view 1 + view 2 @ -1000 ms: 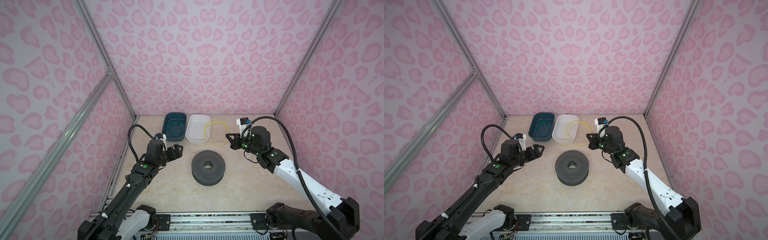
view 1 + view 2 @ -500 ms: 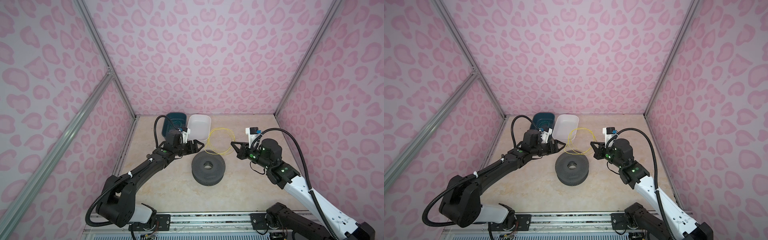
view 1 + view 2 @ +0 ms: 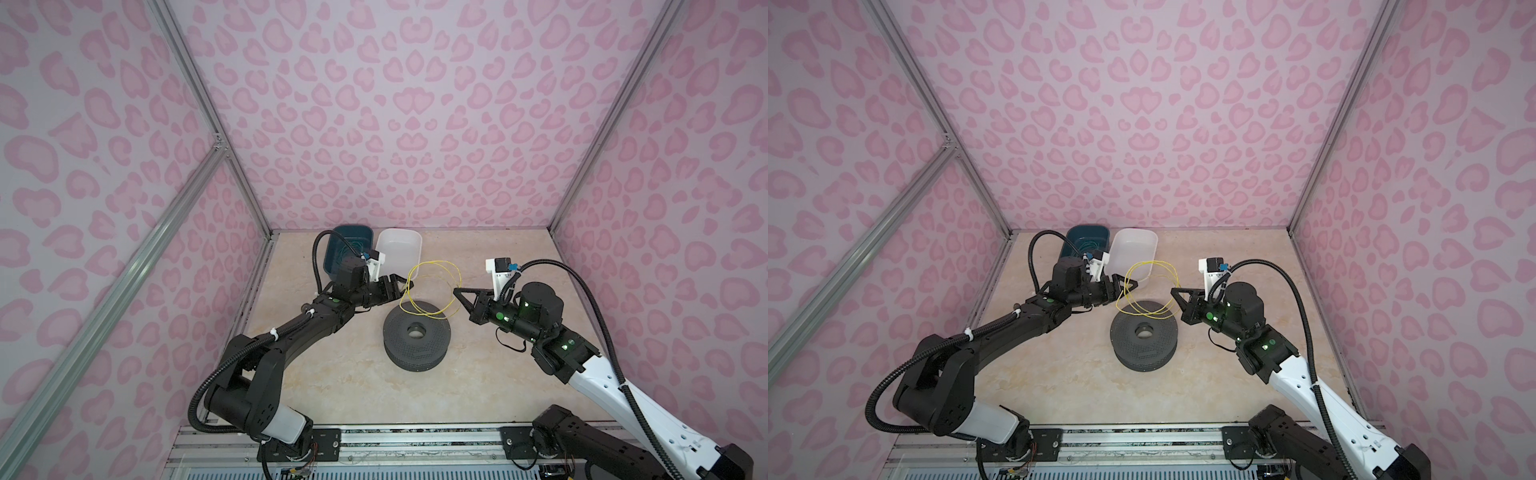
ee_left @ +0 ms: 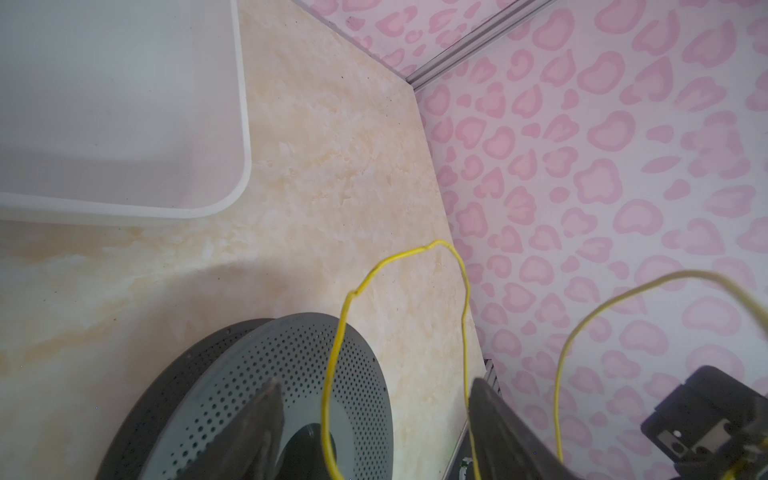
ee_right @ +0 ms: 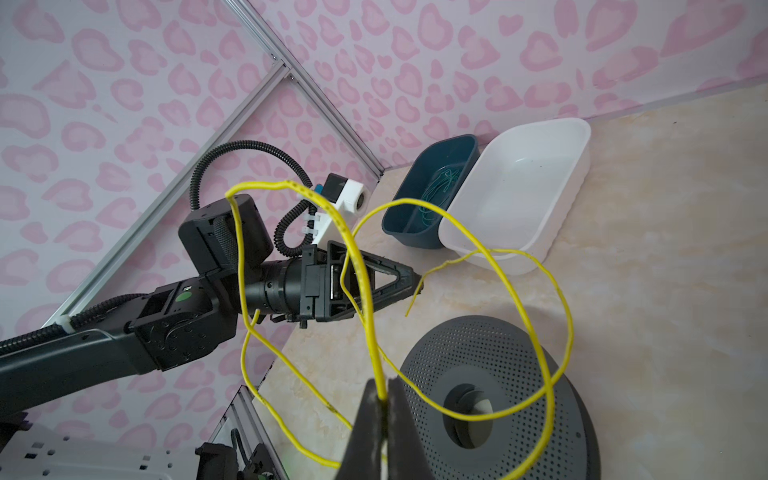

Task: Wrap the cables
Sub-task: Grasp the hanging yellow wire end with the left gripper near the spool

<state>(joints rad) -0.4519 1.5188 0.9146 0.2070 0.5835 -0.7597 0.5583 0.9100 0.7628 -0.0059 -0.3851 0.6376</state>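
Right gripper (image 5: 384,399) pinches cable (image 4: 327,390), holding its loose loops up over spool (image 3: 415,345). Left gripper (image 4: 374,382) spread, one strand between jaws, unclamped; likely positioned for a second hold before winding.

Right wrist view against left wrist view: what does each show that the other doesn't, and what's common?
Right wrist only: the right gripper shut on the yellow wire, and the teal bin. Left wrist only: a wire strand running between the fingers of the open left gripper. Both: the wire, grey spool, white bin.
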